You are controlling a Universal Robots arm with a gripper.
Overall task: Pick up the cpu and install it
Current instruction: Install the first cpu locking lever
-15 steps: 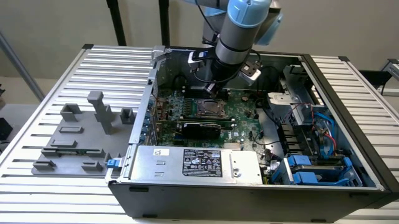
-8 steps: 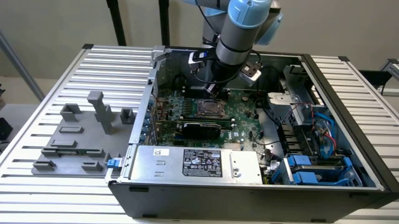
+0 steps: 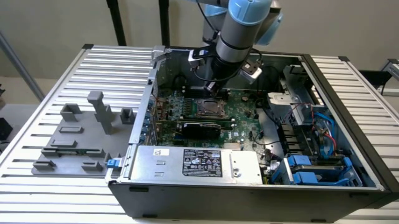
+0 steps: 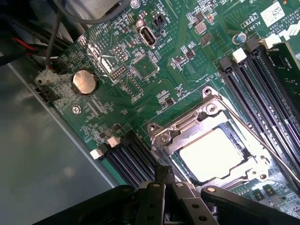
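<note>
1. Judged to be late in the install: shows the cpu (image 4: 211,154) lying flat in the socket frame (image 4: 187,127), bright top plate up, in the middle of the motherboard (image 4: 154,56). Cannot tell whether the frame is latched over it.
2. Places the gripper (image 4: 163,174) low over the board, just beside the socket's edge and apart from the chip. In the exterior view, puts the gripper (image 3: 210,87) at upper centre, directly above the socket.
3. Shows the fingertips drawn together with no gap visible and nothing held between them.
4. By my reading, calls for fine, gentle work at the socket: little room, a thin retention lever (image 4: 265,143) alongside the frame, and a chip that should not be knocked askew.
5. Crowded on both sides by memory slots (image 4: 262,79), with a coin battery (image 4: 84,82) further off on the board.
6. In the exterior view, hemmed in by the case wall (image 3: 153,79) at centre left, dark cables (image 3: 259,70) near the arm at upper centre, and the power supply (image 3: 196,163) at lower centre.
7. Well clear of the work, at the exterior view's left: grey blocks (image 3: 78,135) on the slatted table (image 3: 37,186).
</note>
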